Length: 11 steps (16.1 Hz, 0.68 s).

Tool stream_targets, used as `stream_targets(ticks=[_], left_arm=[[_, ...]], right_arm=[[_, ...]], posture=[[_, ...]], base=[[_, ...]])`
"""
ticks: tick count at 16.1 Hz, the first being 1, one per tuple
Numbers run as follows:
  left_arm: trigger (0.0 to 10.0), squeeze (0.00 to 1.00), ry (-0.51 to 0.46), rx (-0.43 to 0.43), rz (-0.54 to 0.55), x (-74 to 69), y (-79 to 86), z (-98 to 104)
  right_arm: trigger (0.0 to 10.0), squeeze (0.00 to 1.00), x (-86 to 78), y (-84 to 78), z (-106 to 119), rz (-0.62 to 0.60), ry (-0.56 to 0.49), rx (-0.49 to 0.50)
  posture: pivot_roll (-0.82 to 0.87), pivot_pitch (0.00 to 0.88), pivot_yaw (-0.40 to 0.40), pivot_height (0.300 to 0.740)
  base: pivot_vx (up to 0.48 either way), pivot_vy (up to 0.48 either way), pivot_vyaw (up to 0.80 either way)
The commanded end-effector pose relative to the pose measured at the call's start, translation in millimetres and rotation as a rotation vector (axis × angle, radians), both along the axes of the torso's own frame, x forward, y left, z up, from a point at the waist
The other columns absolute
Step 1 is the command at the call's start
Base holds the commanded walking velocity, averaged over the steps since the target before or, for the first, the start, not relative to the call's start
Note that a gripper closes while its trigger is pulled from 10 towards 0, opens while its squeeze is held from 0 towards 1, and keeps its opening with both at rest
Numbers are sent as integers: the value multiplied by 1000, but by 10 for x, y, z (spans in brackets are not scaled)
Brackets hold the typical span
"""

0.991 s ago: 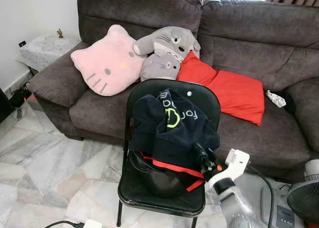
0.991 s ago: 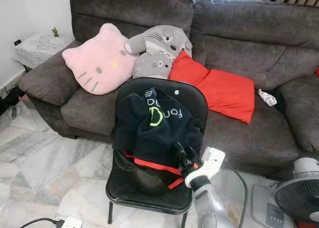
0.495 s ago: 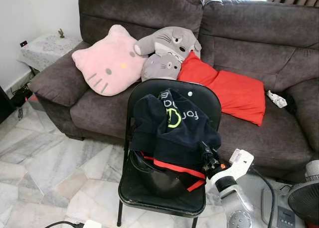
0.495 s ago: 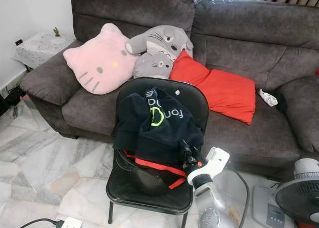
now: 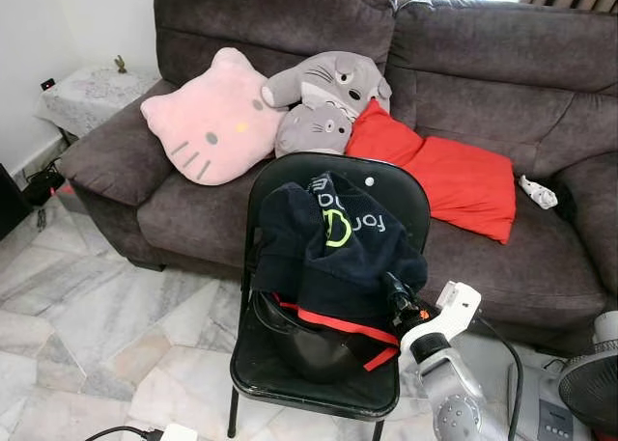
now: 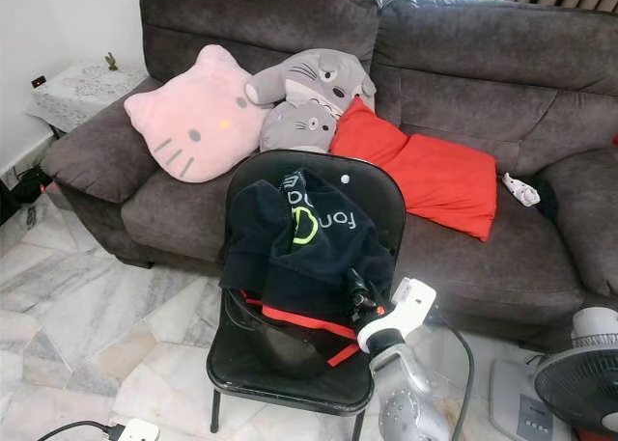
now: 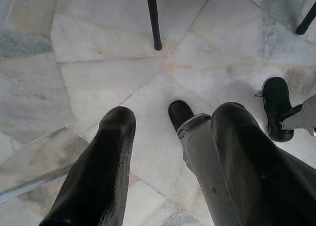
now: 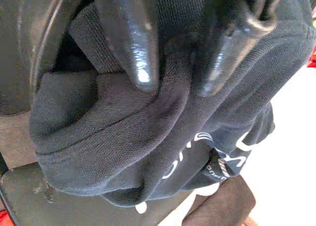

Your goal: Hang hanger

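From the head views, the right pincer (image 5: 394,291) reaches into the dark navy garment (image 5: 333,248) heaped on the black folding chair (image 5: 386,185) before the sofa (image 5: 502,65), likely to lift it; no hanger can be made out. The right wrist view shows its fingers (image 8: 131,43) still apart around a fold of that cloth. The left wrist view shows the left pincer (image 7: 170,132) spread, idle above the marble floor (image 7: 98,77).

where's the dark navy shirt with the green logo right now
The dark navy shirt with the green logo is heaped on the black folding chair in front of the grey sofa. The right gripper is still open around a fold at its lower right edge.
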<state>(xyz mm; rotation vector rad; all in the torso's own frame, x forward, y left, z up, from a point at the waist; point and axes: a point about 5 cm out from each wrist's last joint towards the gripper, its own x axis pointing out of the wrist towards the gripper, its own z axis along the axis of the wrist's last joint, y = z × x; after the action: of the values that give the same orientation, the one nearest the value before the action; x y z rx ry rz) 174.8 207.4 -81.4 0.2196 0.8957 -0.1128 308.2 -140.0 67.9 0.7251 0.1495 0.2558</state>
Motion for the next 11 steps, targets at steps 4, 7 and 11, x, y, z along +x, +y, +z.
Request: stream_targets(ticks=[4,7,11], left_arm=[[10000,0,25,5,1,-29,-27,-25],[10000,0,29,9,3,-56,18,-28],[10000,0,35,11,3,-87,31,-38]], right_arm=[[0,0,22,-20,-1,-5,-5,-21],[0,0,36,-30,27,-4,-21,-33],[0,0,66,-36,95,6,-54,-54]], posture=[[-79,80,-19,740],[-79,79,-19,740],[-79,77,-21,740]], base=[[0,0,0],[0,0,0],[0,0,0]])
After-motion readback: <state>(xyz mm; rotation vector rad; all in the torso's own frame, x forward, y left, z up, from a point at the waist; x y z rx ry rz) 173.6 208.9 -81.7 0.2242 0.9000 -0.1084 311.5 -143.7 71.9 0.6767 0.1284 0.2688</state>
